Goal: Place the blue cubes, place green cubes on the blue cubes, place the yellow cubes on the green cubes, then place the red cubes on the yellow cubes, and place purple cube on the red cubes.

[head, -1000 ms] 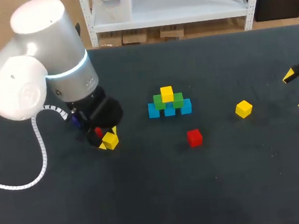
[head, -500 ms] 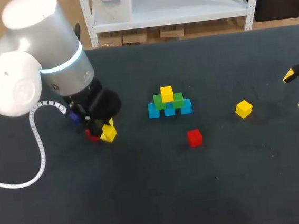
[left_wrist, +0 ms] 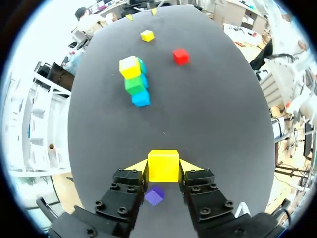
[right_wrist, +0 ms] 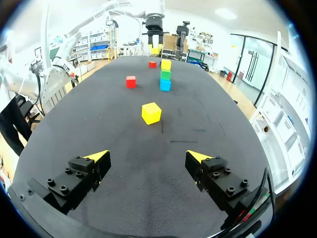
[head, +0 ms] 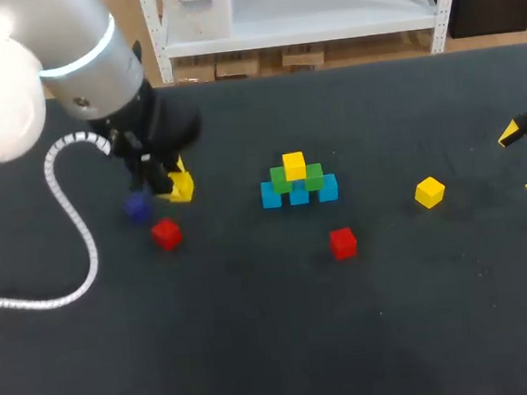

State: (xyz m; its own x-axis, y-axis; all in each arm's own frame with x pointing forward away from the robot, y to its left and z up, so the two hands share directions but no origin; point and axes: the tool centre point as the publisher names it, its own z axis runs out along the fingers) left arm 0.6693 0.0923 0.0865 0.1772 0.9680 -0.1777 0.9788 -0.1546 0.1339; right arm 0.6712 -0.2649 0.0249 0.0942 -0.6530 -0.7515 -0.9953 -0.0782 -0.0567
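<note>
My left gripper is shut on a yellow cube, held a little above the table at the left. Under the gripper lies a purple cube, with a red cube beside it. Mid-table stands the pyramid: a row of blue cubes, green cubes on them and one yellow cube on top. Another red cube lies in front of it. A loose yellow cube lies ahead of my right gripper, which stands open and empty at the right edge.
The white cable of my left arm loops over the table's left side. The dark table stretches bare along its front.
My left gripper closed on the yellow cube and carried it up and toward the back. That uncovered the red and purple cubes beside it. The right arm kept still.
</note>
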